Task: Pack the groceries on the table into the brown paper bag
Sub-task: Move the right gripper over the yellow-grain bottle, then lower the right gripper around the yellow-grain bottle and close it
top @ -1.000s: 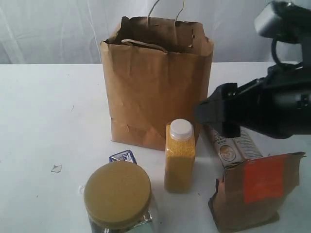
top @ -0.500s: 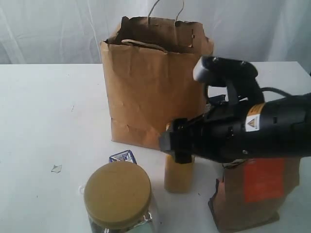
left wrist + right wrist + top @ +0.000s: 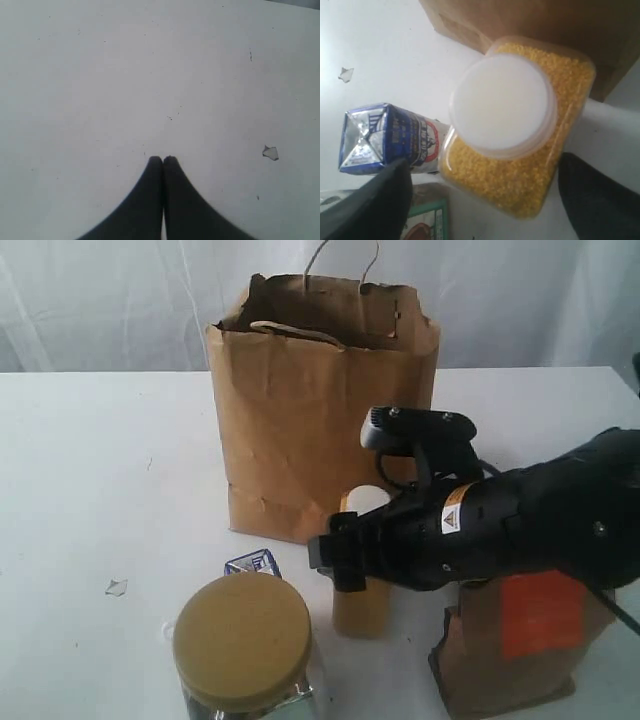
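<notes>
The brown paper bag (image 3: pixel 320 400) stands upright and open at the back of the white table (image 3: pixel 90 470). In front of it stands the white-capped bottle of yellow grains (image 3: pixel 360 615). My right gripper (image 3: pixel 335 558) hangs over it, open. In the right wrist view its fingers (image 3: pixel 380 200) straddle the bottle (image 3: pixel 520 165) without touching it. The small blue-white carton (image 3: pixel 385 137) lies beside the bottle. The tan-lidded jar (image 3: pixel 242 640) stands at the front. The brown pouch with orange label (image 3: pixel 530 640) stands at the right. My left gripper (image 3: pixel 162 159) is shut, empty, over bare tabletop.
A small scrap (image 3: pixel 116 587) lies on the table left of the jar, and shows as the scrap (image 3: pixel 270 152) in the left wrist view. The right arm's black body (image 3: pixel 520 530) covers the space between bag and pouch. A green-edged label (image 3: pixel 425 220) shows under the right gripper.
The right arm has swung in from the right and come down over the bottle, its jaws still apart. The bottle has shifted slightly left; the other groceries, the bag and the left gripper have not moved.
</notes>
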Available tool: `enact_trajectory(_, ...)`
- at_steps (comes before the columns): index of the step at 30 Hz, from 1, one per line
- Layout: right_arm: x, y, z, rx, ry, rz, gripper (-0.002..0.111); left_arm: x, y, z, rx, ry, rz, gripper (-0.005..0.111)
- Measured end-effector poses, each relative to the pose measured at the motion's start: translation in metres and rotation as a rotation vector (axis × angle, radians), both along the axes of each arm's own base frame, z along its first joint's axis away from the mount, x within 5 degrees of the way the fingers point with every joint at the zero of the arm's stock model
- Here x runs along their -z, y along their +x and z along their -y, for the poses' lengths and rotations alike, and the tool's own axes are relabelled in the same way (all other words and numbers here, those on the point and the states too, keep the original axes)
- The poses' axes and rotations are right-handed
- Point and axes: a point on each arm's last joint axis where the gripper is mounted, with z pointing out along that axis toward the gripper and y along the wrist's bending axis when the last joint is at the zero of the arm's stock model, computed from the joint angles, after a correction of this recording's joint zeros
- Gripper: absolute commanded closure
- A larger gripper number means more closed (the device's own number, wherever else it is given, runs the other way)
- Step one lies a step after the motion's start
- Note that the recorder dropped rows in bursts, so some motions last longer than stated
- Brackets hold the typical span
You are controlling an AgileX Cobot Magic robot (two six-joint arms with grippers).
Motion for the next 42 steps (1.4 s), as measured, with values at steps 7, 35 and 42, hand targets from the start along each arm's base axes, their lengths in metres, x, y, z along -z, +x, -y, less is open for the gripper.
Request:
enact_trajectory(7,0.011,0.002,-0.003,-0.002,-0.026,-0.030,0.047,0.000,0.000,0.000,0.000,0.000,0.000,0.107)
enact_trajectory(35,-0.055,-0.043,0.003,-0.056,0.154,0.078,0.072,0.000,0.000,0.000,0.000,0.000,0.000,0.107)
enact_trajectory(42,-0.068,-0.040,-0.006,-0.053,0.199,0.087,0.072,0.000,0.000,0.000,0.000,0.000,0.000,0.107)
